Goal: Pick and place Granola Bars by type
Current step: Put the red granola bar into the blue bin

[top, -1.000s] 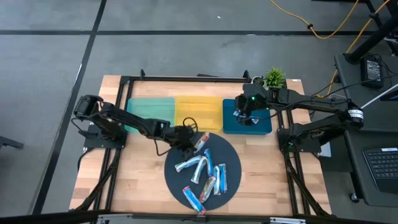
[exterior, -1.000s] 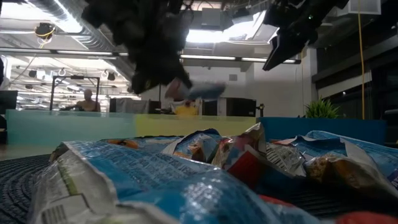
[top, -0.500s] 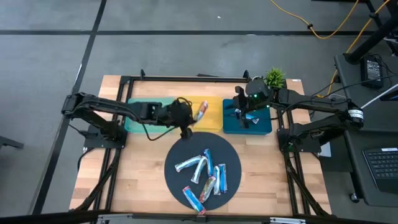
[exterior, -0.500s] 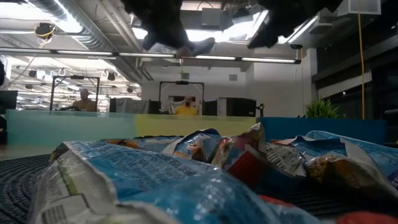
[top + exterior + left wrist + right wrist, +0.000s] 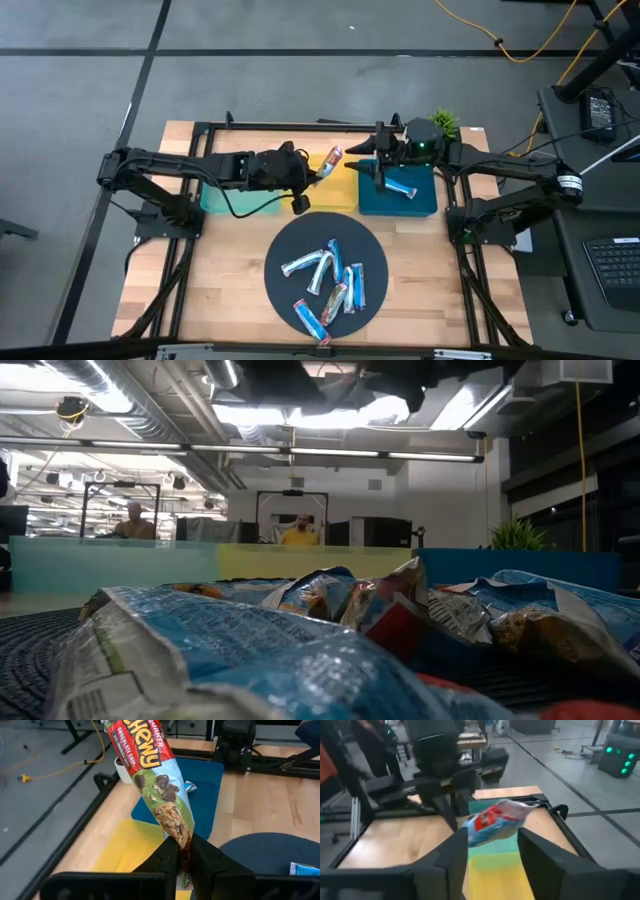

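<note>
We see the left gripper [image 5: 318, 172] held above the yellow tray [image 5: 330, 185], its fingers [image 5: 167, 860] clenched on one end of a red-and-green granola bar [image 5: 159, 785] that sticks out toward the blue tray [image 5: 400, 197]. In the left wrist view the wrapper reads "Chewy" and the bar stands up from between the two dark fingers, over the seam where the yellow and blue trays meet.

The right gripper [image 5: 372, 162] hovers at the edge of the blue tray nearest the yellow one. Its fingers [image 5: 455, 855] are spread apart with nothing between them, and its wrist view looks straight across at the bar held by the other arm. Inside the blue tray lies one blue-wrapped bar [image 5: 400, 188].

The teal tray [image 5: 225, 200] sits at the far left of the row, partly under the left arm. In front of the trays, on the wooden desk [image 5: 220, 270], a dark round mat [image 5: 290, 255] carries the remaining bars [image 5: 330, 280]: a loose pile of blue, silver and red-brown wrappers, some overlapping. The low view is filled by these crinkled wrappers [image 5: 300, 650] up close. A small green plant [image 5: 443, 122] stands behind the blue tray.
</note>
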Tool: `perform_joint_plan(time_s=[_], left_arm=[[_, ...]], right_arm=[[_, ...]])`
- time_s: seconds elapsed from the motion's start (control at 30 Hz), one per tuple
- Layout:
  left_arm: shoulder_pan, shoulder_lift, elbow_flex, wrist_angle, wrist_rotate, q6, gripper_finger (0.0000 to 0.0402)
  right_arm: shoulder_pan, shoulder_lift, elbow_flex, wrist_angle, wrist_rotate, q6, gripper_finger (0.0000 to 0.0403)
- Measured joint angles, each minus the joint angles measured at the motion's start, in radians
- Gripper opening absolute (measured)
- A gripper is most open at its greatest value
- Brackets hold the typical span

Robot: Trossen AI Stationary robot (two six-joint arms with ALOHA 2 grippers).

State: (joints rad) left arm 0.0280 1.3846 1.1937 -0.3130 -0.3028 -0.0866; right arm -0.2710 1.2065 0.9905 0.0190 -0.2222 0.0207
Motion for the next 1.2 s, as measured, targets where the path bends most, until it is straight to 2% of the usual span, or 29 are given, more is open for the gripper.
perform_joint_plan(time_s=[0.3,0.43,0.57,0.73,1.03,1.2], left_arm=[[0.0,0.0,0.04,-0.002,-0.017,0.116,0.0023],[0.0,0.0,0.04,-0.005,-0.017,0.147,0.0022],[0.006,0.0,0.04,-0.005,-0.018,0.153,0.0023],[0.022,0.0,0.04,-0.005,-0.016,0.153,0.0023],[0.027,0.0,0.039,-0.003,0.004,0.154,0.0024],[0.027,0.0,0.039,-0.002,0.007,0.154,0.0025]], right_arm=[[-0.02,0.057,0.0,0.132,0.0,0.106,0.0289],[-0.02,0.07,0.0,0.215,0.0,0.129,0.03],[-0.02,0.071,0.0,0.225,0.0,0.128,0.0297],[-0.02,0.071,0.0,0.225,0.0,0.117,0.0262],[-0.028,0.071,0.0,0.222,0.001,0.101,0.0146],[-0.028,0.071,0.0,0.222,0.0,0.076,0.0097]])
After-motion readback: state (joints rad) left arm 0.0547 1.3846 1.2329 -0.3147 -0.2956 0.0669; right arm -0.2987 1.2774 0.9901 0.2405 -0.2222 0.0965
